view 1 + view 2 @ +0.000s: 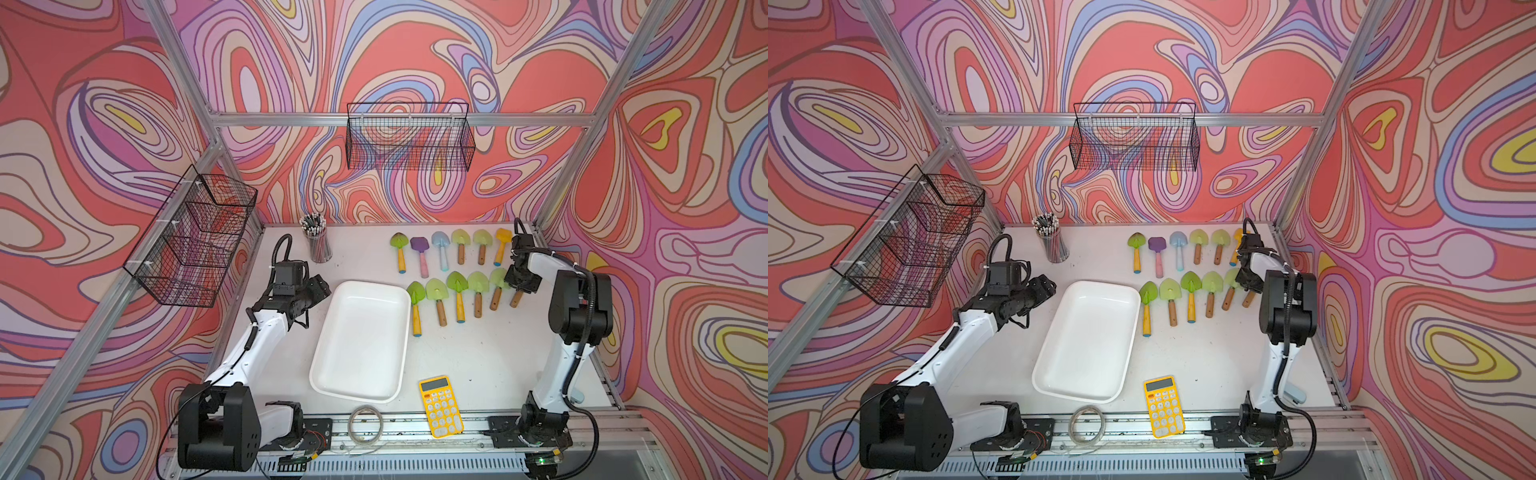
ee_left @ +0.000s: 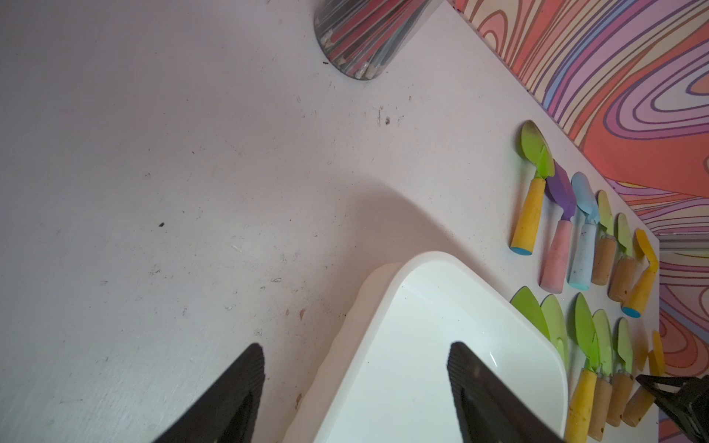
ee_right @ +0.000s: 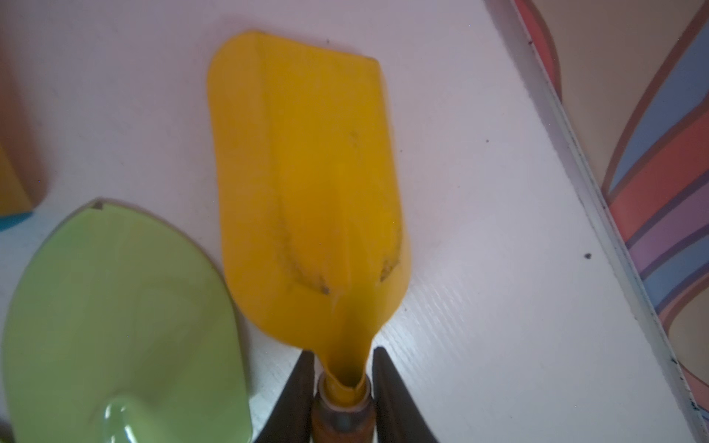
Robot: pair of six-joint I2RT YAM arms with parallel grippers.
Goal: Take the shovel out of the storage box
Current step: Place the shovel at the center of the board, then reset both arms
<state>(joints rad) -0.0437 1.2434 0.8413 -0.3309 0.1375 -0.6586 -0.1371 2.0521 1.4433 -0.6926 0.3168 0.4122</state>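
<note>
In both top views the storage box [image 1: 361, 336] lies on the white worktop [image 1: 478, 357] between the two arms, turned a little askew, with nothing inside it. To its right, other shovels [image 1: 457, 286] lie in two rows, blades toward the back wall. The shovel [image 1: 516, 298] sits at the right end of the near row, outside the box and well apart from it. Only its wooden handle shows, since the right end effector [image 1: 519, 282] hangs over the blade end. The left end effector [image 1: 321, 286] hovers just beside the box's far left corner. A yellow calculator [image 1: 440, 407] lies near the front edge, just right of the box, and a pencil cup [image 1: 318, 245] stands at the back. In the left wrist view the left end effector [image 2: 355, 345] stands wide open with nothing between its fingers. One finger is over the bare worktop and the other over a corner of the storage box [image 2: 422, 345], with the rows of shovels beyond. In the right wrist view the shovel [image 3: 307, 172] lies on the worktop, its yellow blade just beside a green shovel [image 3: 115, 307]. The right end effector [image 3: 342, 351] has its fingers close on either side of the collar where the blade meets the wooden handle. Whether they press on it or stand just off it cannot be told.
</note>
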